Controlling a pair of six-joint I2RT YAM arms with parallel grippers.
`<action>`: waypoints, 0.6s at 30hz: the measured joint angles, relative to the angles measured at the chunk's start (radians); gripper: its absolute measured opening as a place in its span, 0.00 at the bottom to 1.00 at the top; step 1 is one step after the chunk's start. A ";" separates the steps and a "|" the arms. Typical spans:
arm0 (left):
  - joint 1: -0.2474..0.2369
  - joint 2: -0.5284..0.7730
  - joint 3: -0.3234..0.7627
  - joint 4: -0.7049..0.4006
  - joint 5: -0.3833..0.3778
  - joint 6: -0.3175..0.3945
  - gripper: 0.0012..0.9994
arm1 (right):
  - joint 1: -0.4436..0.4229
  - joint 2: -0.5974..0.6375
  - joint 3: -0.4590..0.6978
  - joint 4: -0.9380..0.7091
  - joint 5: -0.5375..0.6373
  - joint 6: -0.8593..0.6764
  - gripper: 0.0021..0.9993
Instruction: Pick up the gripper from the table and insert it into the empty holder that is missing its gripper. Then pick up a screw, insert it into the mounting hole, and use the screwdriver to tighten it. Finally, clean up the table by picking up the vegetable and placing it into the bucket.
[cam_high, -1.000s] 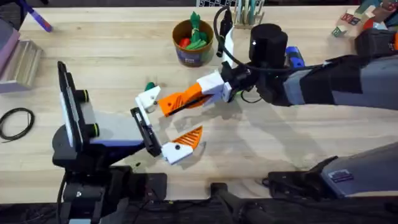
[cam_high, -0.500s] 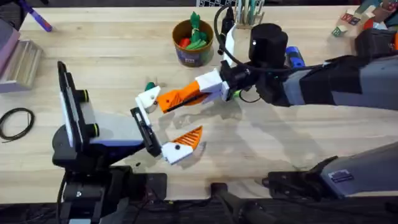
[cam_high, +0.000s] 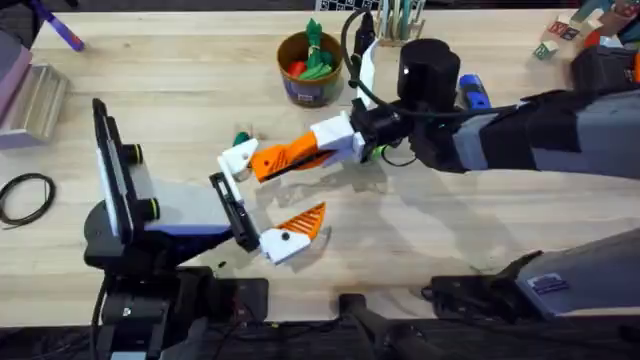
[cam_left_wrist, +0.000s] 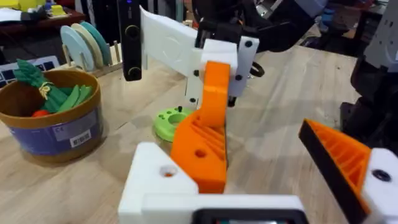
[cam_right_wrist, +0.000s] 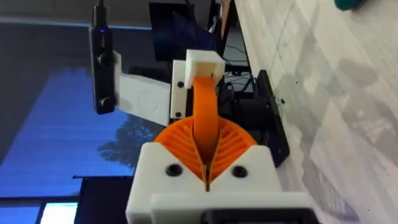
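Observation:
My right gripper (cam_high: 322, 146) reaches across the table, shut on the orange gripper (cam_high: 288, 157). The wedge's orange end is at the white holder (cam_high: 239, 158) on my left arm's tip. In the left wrist view the gripper (cam_left_wrist: 203, 134) stands in the holder (cam_left_wrist: 160, 180), with the right arm's white blocks above it. My left gripper (cam_high: 272, 195) is open, and its other finger (cam_high: 300, 225) carries an orange wedge. The bucket (cam_high: 310, 68) holds green and red vegetable pieces (cam_high: 316, 55). A blue stub (cam_high: 472, 93) shows behind the right arm; I cannot tell whether it is the screwdriver. The screw is out of view.
A green disc (cam_high: 241, 139) with holes lies just beyond the holder. A black ring (cam_high: 25, 197) and a grey block (cam_high: 30, 100) are at the left. A purple pen-like thing (cam_high: 58, 30) lies far left, and small toys (cam_high: 560, 30) far right.
My right gripper has edged slightly left and away with the orange gripper, pressing it closer into the holder. The left arm has not moved.

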 joint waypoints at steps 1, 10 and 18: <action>0.000 0.000 0.000 0.000 0.000 0.000 0.99 | 0.003 0.000 0.000 0.000 0.006 -0.001 0.01; 0.004 0.001 0.000 0.002 -0.029 -0.005 0.99 | 0.024 0.008 0.000 0.016 0.054 -0.007 0.01; 0.005 0.000 0.000 0.005 -0.045 -0.003 0.99 | 0.027 0.014 0.020 0.020 0.058 0.032 0.01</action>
